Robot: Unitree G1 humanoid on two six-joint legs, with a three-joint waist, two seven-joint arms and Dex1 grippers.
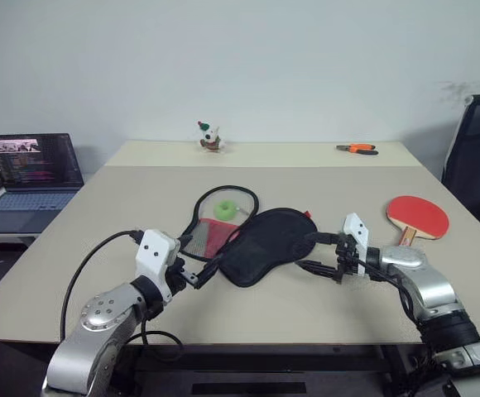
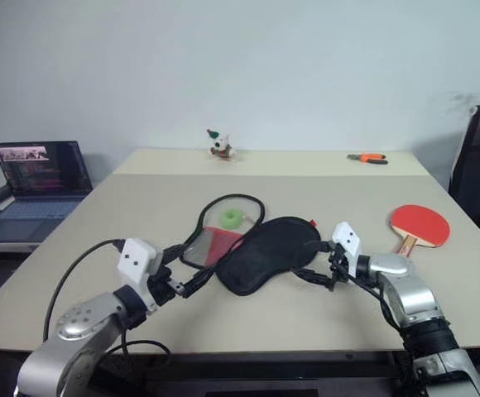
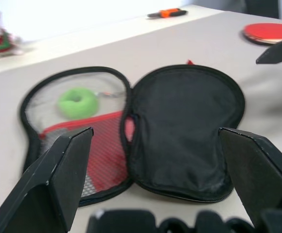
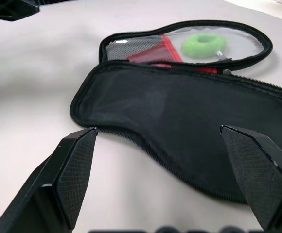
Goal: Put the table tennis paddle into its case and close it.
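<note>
On the table (image 1: 323, 310), the case (image 1: 265, 244) lies unzipped mid-table, its 2 halves flat, narrow ends toward the robot. The left gripper (image 1: 209, 273) and right gripper (image 1: 316, 253) flank it, spread wide, empty. The table tennis paddle (image 1: 418, 217) lies far right, handle toward the robot.

Head cameras look down the table (image 1: 323, 314); wrist cameras closely face the case (image 3: 185, 131).

Black case (image 1: 265, 244) lying unzipped, red paddle (image 1: 418, 217) flat, well apart

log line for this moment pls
case: open flat, green ring inside | paddle: on table, right of case | left gripper: open | right gripper: open
</note>
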